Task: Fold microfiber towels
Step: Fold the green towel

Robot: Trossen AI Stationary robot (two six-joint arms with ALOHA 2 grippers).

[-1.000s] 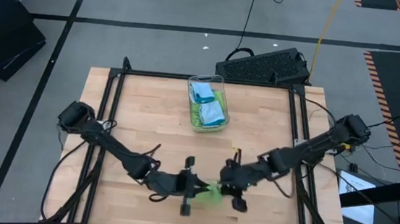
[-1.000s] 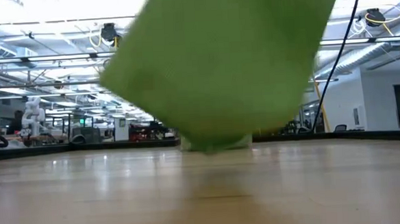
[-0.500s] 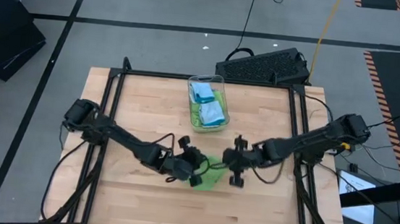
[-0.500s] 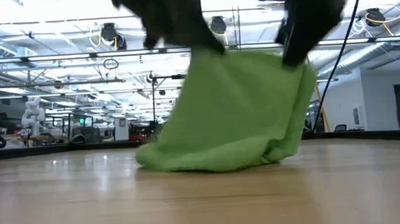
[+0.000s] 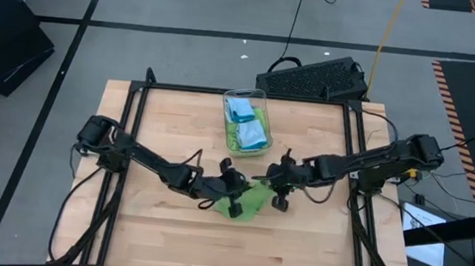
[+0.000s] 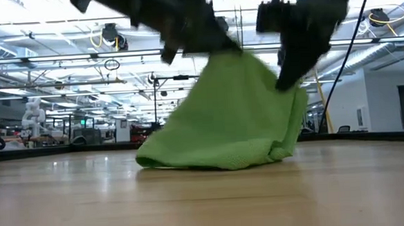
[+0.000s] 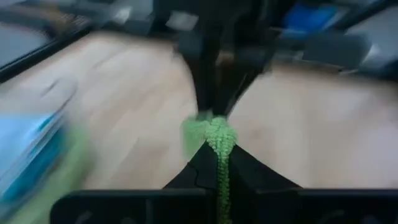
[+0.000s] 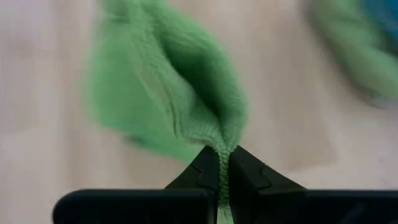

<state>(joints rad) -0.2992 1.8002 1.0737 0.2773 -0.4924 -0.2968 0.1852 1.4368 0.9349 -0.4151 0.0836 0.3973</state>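
A lime green microfiber towel [image 5: 247, 203] [image 6: 223, 119] stands draped between my two grippers near the middle of the table. Its upper edge is held up and its lower part [image 6: 204, 160] lies on the wood. My left gripper [image 5: 234, 187] [image 7: 217, 162] is shut on the towel's upper left end. My right gripper [image 5: 272, 188] [image 8: 222, 168] is shut on its upper right end. More towels, light blue and green, lie in the clear bin [image 5: 247, 123] at the far middle. My left gripper pinches a bunched bit of the towel's upper edge [image 7: 217, 138] between its two fingers, coming slantwise from the table's left. The cloth slopes down from there onto the table. My right gripper pinches a fold of the towel's upper right edge [image 8: 222, 149] between its two fingers, slanting down from the table's right. The cloth falls away below the fingers, and its lower end lies on the table.
The clear bin stands just beyond the grippers toward the far edge. A black keyboard-like object [image 5: 316, 78] lies past the far right corner. Bare wood [image 5: 168, 239] stretches along the near edge and on both sides.
Both grippers have gone toward the far edge and down, still shut on the towel. The towel hung clear of the table near the front edge. Its lower part now rests on the wood, while the upper edge has been carried farther back.
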